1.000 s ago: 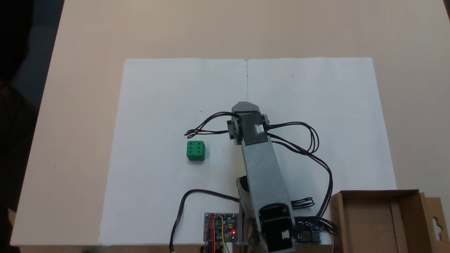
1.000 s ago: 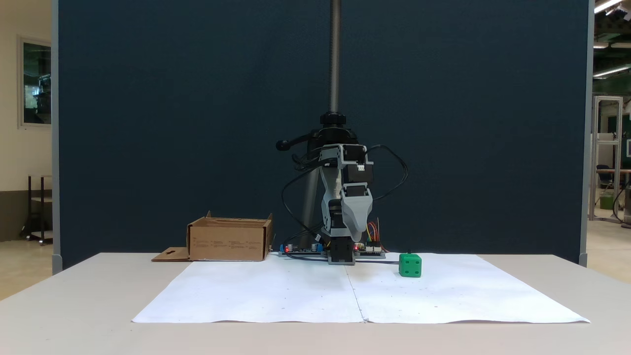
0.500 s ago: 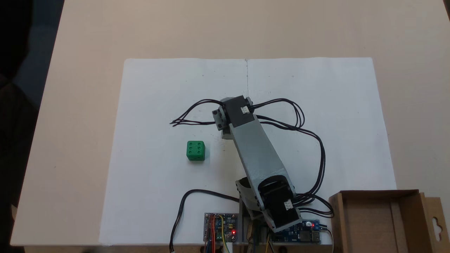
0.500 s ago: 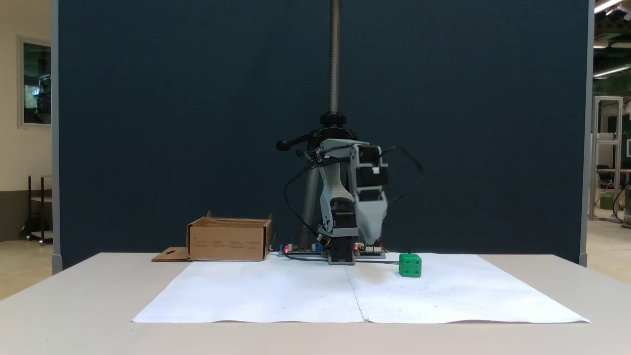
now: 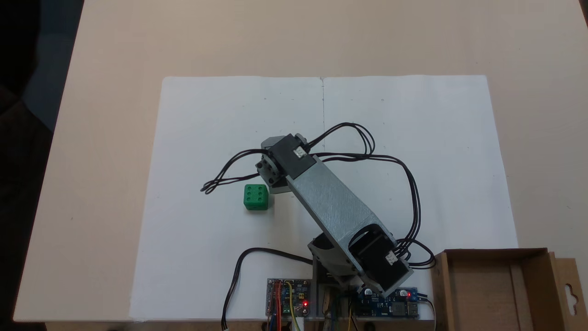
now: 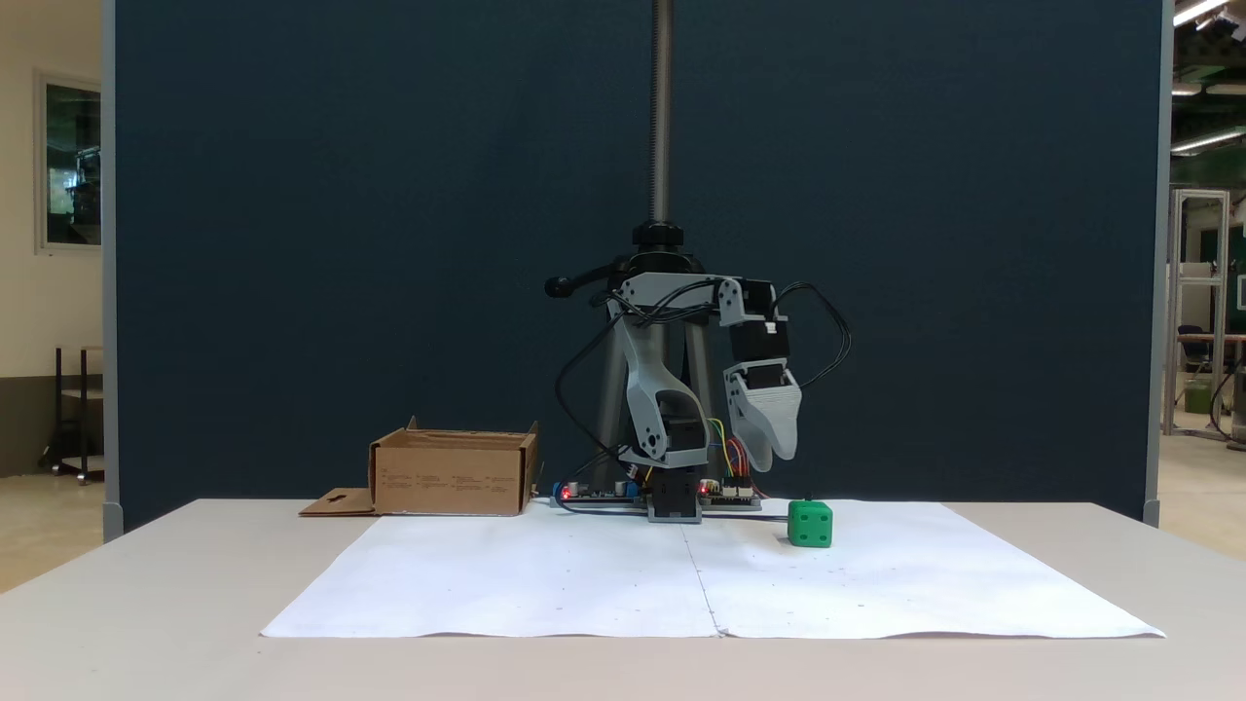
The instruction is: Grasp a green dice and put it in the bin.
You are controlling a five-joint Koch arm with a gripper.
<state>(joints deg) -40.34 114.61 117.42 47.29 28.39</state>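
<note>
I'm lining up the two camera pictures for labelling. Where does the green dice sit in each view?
A fixed view, from above: the green dice lies left of centre on the white paper, six pips up.
A fixed view, from the front: the green dice lies right of centre.
Shared landmark: the bin, on the opposite side.

Soft, even light falls from above on my table (image 5: 115, 138); the paper (image 5: 413, 138) is bright without glare. Shadows stay faint, a small one under the dice (image 6: 810, 523). Both fixed views are sharp. Ceiling lamps (image 6: 1202, 12) glow at far right.
</note>
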